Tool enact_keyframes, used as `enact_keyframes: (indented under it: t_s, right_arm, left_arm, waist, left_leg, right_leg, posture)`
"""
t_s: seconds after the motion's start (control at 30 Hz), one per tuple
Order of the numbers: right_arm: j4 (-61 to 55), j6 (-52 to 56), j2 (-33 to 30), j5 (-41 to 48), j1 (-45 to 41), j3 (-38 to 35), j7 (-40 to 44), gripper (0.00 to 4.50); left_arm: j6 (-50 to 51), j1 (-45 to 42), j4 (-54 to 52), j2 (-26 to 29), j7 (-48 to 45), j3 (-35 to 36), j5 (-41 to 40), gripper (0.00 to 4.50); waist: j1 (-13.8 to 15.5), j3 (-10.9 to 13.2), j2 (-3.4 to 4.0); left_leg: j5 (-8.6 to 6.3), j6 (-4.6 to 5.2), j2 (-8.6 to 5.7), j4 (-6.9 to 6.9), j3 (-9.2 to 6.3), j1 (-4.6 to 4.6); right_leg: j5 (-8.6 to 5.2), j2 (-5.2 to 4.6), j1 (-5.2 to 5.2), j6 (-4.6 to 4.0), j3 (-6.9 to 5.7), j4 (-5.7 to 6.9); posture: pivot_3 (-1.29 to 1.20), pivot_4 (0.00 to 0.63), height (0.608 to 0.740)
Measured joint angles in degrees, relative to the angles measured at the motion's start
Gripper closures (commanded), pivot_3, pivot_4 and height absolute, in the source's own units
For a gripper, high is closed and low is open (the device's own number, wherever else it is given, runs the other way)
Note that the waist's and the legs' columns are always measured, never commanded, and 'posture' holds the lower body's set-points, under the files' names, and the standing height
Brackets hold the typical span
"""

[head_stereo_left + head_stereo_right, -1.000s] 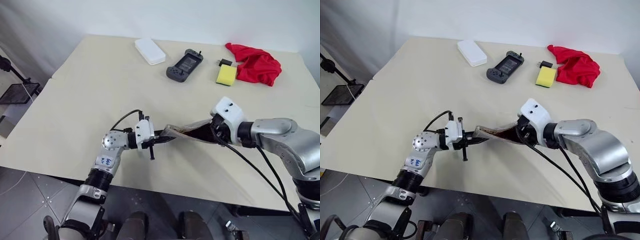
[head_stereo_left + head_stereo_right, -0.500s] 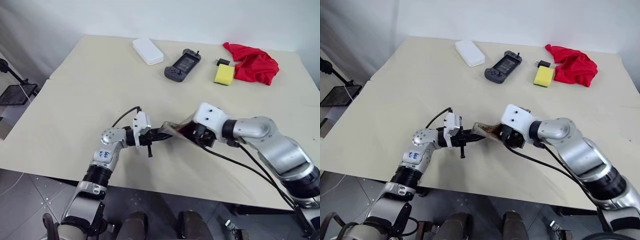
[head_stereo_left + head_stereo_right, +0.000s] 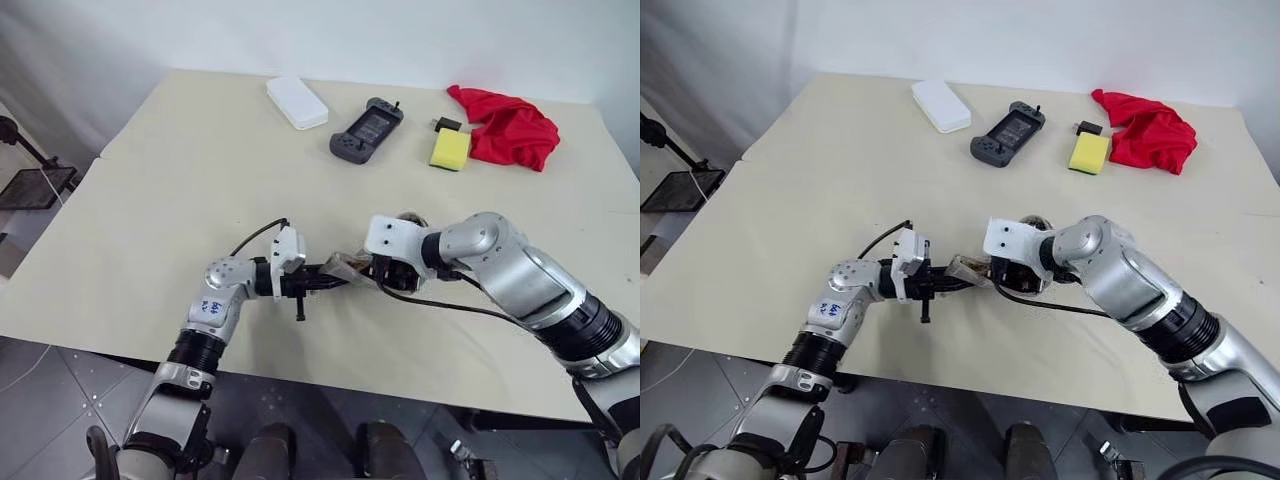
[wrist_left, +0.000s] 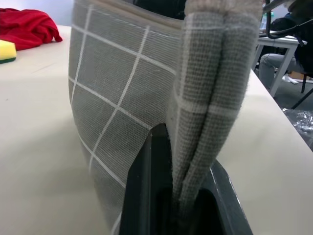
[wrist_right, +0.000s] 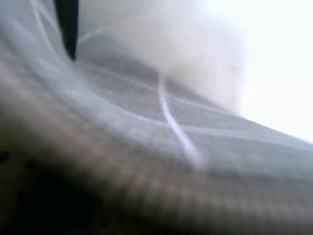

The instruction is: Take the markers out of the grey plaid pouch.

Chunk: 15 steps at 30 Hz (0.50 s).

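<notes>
Left pincer (image 3: 325, 284) clamps grey plaid pouch (image 4: 146, 98) lying crosswise.

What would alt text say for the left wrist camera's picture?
A grey plaid pouch with thin white grid lines stands close up, its folded end pinched in the shut left claw. Behind it lie the beige table, a red cloth and a yellow sponge.

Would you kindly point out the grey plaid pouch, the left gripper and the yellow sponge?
grey plaid pouch (image 4: 112, 93), left wrist view, its gridded side panel.
left gripper (image 3: 322, 284), left eye view, between its fingertips.
yellow sponge (image 3: 451, 149), left eye view, its top face.
</notes>
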Motion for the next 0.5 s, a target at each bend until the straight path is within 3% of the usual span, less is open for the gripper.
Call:
enact_keyframes:
  t_s: [0.2, 0.5]
  right_arm:
    - [1.8, -3.1, 1.6, -3.6, 0.6, -0.5, 1.1, 3.73]
    - [0.1, -10.0, 0.8, -3.5, 5.3, -6.6, 2.4, 3.85]
  left_arm:
    - [-0.3, 0.0, 0.0, -0.1, 0.6, 1.0, 0.0, 4.50]
    - [-0.1, -0.3, -0.1, -1.4, 3.0, 3.1, -0.3, 4.50]
  waist:
    - [0.0, 0.0, -0.01]
    - [0.1, 0.0, -0.01]
  left_leg:
    - [0.00, 0.00, 0.01, 0.00, -0.02, 0.00]
    - [0.00, -0.01, -0.02, 0.00, -0.03, -0.01]
  right_leg:
    - [0.00, 0.01, 0.01, 0.00, -0.03, -0.01]
    - [0.00, -0.02, 0.01, 0.00, -0.04, -0.02]
  posture:
    - [0.00, 0.150, 0.740]
    - [0.00, 0.150, 0.740]
